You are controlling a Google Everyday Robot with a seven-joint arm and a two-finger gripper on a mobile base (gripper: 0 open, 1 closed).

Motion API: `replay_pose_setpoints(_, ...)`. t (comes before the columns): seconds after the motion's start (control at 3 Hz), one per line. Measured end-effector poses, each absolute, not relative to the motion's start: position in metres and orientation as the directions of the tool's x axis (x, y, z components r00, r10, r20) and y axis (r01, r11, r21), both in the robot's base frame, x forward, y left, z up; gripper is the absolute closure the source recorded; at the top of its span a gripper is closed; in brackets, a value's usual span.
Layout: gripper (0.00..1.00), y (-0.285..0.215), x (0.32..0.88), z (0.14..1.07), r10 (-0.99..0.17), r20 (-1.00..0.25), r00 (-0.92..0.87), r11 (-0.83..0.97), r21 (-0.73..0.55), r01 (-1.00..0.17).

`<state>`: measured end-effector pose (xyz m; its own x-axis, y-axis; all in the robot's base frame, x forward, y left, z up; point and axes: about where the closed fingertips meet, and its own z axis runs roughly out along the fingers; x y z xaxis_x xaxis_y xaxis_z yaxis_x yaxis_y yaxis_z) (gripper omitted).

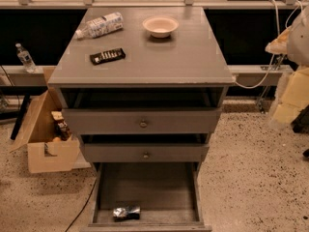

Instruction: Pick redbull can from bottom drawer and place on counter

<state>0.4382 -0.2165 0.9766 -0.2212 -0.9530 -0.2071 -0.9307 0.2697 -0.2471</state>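
Observation:
The redbull can [126,212] lies on its side near the front edge of the bottom drawer [145,187], which is pulled out with its grey floor showing. The counter [159,57] is the grey top of the cabinet. A blurred white and pale yellow shape at the right edge looks like my arm and gripper [288,100]. It hangs well to the right of the cabinet, higher than the counter, far from the can, and holds nothing I can see.
On the counter lie a clear plastic bottle [99,25] at the back left, a white bowl [160,26] at the back middle and a black bar packet [107,56] at the left. A cardboard box [46,139] stands on the floor left of the cabinet. The two upper drawers are slightly open.

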Motion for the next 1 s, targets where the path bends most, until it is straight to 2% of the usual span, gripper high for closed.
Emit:
replay_pose_setpoints(0.33,0.00,-0.217,0.438,0.977,-0.953,-0.207,-0.221,0.270,-0.247,-0.931)
replay_pose_setpoints(0.67,0.00,-0.196,0.437,0.951,-0.948,-0.242,-0.207,0.261,-0.220,-0.940)
replay_pose_setpoints(1.0,0.00,-0.142,0.429,0.887,-0.920,-0.344,-0.186,0.241,-0.125,-0.962)
